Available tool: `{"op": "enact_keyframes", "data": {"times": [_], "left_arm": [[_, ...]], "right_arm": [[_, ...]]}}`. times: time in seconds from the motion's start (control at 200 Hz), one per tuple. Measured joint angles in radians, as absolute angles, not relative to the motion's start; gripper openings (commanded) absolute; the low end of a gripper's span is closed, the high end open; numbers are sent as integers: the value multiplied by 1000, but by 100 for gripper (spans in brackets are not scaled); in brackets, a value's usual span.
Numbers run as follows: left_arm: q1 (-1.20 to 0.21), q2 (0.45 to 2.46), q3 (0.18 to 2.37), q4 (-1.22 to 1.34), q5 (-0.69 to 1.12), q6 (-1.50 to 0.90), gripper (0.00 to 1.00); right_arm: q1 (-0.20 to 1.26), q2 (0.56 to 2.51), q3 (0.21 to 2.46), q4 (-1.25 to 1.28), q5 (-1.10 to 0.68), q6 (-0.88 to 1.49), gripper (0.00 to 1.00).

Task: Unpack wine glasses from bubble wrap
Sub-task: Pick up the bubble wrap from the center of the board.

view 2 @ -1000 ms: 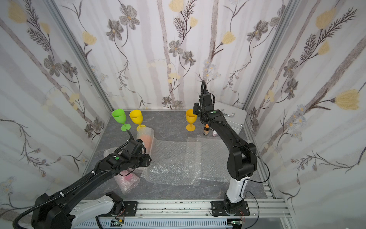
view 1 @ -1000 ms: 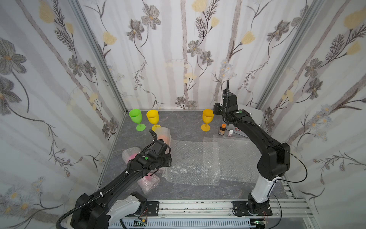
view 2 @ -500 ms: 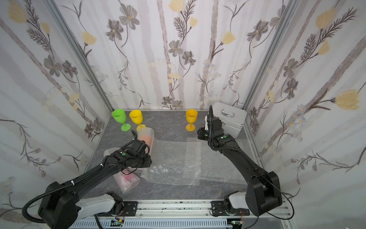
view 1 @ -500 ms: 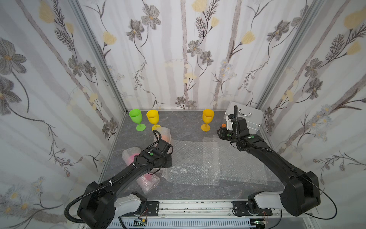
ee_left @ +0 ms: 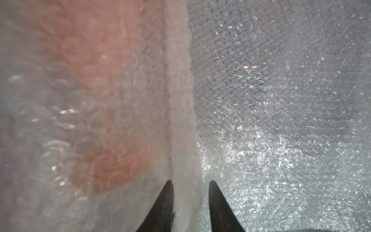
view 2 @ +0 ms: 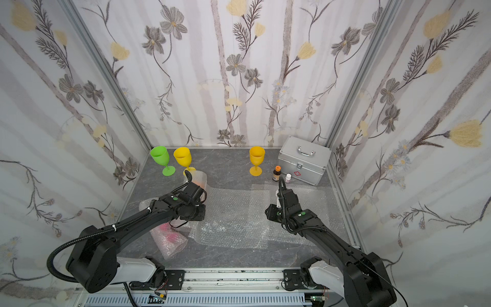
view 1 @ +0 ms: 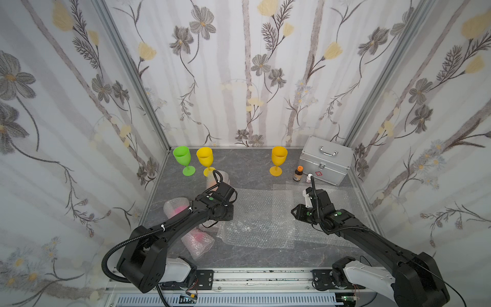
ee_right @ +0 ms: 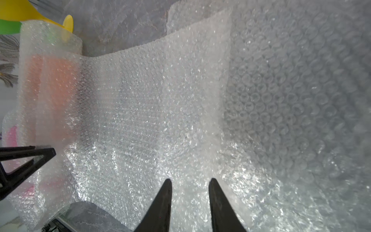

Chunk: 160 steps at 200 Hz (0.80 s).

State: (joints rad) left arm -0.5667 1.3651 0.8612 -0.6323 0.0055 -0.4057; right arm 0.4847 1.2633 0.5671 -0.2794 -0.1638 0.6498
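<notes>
Right claw point(ee_right: 189, 181) pulled frontward — flat wrap point(view 1: 265, 212) below | orange-goblet roll point(view 1: 224, 177) — axis front-to-back

The only readable sign is a small red cross point(view 1: 318, 173), printed on the front of the silver case point(view 1: 325, 159) just below its latch and seen in both top views; the label on the brown bottle point(view 1: 298, 175) beside that case is too small to read
</notes>
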Motion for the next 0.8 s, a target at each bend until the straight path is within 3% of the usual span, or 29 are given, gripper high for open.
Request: {"op": "enact_keyframes", "data": {"times": [0.415, 0.799], "left_arm": [[-567, 1381, 873, -632, 4, -393, 8], [-567, 1375, 869, -632, 4, -393, 6]], "right_arm": [[550, 1335, 488, -200, -188, 731, 36], [558, 1228, 481, -284, -133, 733, 41]]}}
